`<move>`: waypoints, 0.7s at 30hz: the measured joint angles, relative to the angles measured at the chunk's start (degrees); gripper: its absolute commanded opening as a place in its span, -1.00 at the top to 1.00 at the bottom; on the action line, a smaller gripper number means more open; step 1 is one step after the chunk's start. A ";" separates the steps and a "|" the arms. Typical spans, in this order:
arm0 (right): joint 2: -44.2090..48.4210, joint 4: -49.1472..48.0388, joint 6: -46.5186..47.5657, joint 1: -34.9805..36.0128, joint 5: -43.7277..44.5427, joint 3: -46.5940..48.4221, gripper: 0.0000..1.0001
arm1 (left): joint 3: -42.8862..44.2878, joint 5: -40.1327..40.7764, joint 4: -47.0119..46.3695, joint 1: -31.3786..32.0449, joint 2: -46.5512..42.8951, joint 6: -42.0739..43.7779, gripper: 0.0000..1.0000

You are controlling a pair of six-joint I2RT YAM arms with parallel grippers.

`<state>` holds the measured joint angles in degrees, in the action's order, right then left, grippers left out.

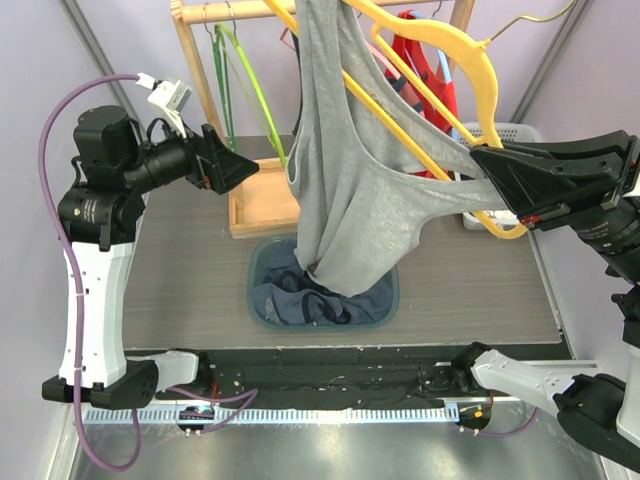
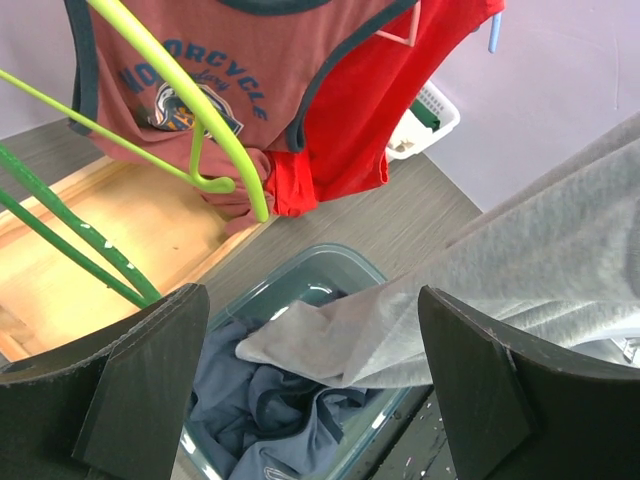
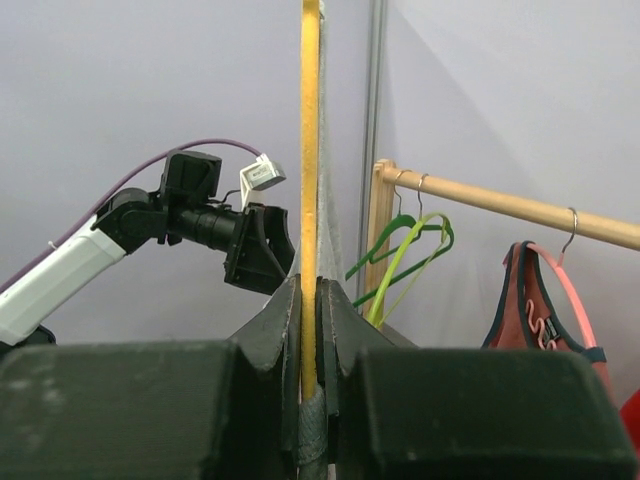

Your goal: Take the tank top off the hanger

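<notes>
Grey tank top [image 1: 345,170] hangs on a yellow hanger [image 1: 492,85], threaded on it, one strap stretched out to the right along the lower bar. The hanger is tilted steeply, high at the left and low at the right, with its hook pointing to the upper right. Right gripper [image 1: 480,170] is clamped on the hanger's low right end. In the right wrist view the two fingers are pressed together on the yellow bar, with a strip of grey cloth caught beside it. The top's body falls straight down, and its hem hangs in the air above a blue bin [image 1: 260,300] on the table [image 1: 180,270], which holds dark blue clothes [image 1: 295,300]. Left gripper [image 1: 240,165] hovers to the left of the top, well apart from it and level with its middle. Its fingers [image 2: 150,380] are spread wide with nothing between them, and the left wrist view shows the bin and grey cloth through the gap. A wooden rack [image 1: 195,60] stands behind, carrying green hangers [image 1: 250,90] and red tops [image 1: 415,50]. A white basket [image 1: 510,130] sits at the back right, partly hidden by the right arm.
</notes>
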<state>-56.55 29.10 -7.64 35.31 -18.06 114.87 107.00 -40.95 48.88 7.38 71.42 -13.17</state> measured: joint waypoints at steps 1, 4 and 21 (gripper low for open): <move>-0.24 0.09 0.00 0.00 0.00 0.55 0.97 | 0.00 -0.22 -0.20 0.00 0.07 -0.07 -0.79; -1.57 0.39 -0.02 0.00 -0.26 3.67 0.97 | 0.00 -0.59 -0.66 0.00 0.24 -0.35 -0.78; 1.16 4.81 4.83 0.00 2.25 -7.52 0.98 | -0.28 -1.18 -0.50 0.00 0.42 0.98 -1.00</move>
<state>-55.40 33.91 -2.81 35.31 -15.81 107.35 106.72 -42.13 48.38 7.38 71.83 -12.19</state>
